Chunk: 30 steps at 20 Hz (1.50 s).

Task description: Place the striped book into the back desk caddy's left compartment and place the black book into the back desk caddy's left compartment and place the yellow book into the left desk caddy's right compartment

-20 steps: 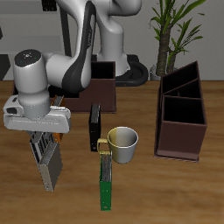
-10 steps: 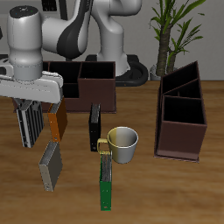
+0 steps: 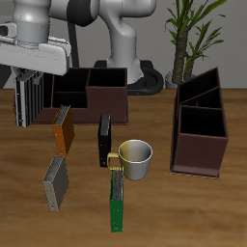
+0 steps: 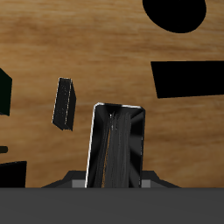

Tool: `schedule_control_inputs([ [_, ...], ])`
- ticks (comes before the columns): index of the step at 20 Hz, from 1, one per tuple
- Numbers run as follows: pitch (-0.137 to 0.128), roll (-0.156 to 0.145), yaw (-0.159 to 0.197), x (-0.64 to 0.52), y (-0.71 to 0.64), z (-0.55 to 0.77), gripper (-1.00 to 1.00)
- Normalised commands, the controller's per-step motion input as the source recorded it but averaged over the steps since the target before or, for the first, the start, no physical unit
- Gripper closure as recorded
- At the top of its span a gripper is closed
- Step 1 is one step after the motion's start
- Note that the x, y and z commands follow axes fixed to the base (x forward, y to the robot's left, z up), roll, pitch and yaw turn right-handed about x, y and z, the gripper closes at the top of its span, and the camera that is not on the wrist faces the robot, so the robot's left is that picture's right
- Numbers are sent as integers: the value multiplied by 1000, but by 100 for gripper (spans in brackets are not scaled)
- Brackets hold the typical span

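Observation:
My gripper is shut on the striped book, which hangs upright in the air in front of the back desk caddy. In the wrist view the striped book shows dark with glossy grey bands between the gripper fingers. The black book stands on the table in front of that caddy. An orange-yellow book, the yellow book, stands just below the held book. The left desk caddy stands far across the table.
A grey book lies nearer the front edge, also seen in the wrist view as the grey book. A green book lies beside a white mug. A potted plant stands at the back.
My gripper has risen from the table and moved back toward the back caddy, carrying the striped book. The orange-yellow book it covered now shows.

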Motion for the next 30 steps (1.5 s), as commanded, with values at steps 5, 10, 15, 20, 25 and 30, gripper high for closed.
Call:
schedule_control_inputs([
  [5, -21, -6, -29, -247, 302, 346, 100],
  [10, 7, 15, -33, -294, 217, 158, 100],
  [15, -33, 32, 57, -499, 302, 133, 100],
  [20, -5, 31, 6, -392, 226, 4, 100],
  [25, -31, 12, -10, -448, 13, 135, 100],
  [30, -5, 53, 25, -428, -125, 71, 100],
])
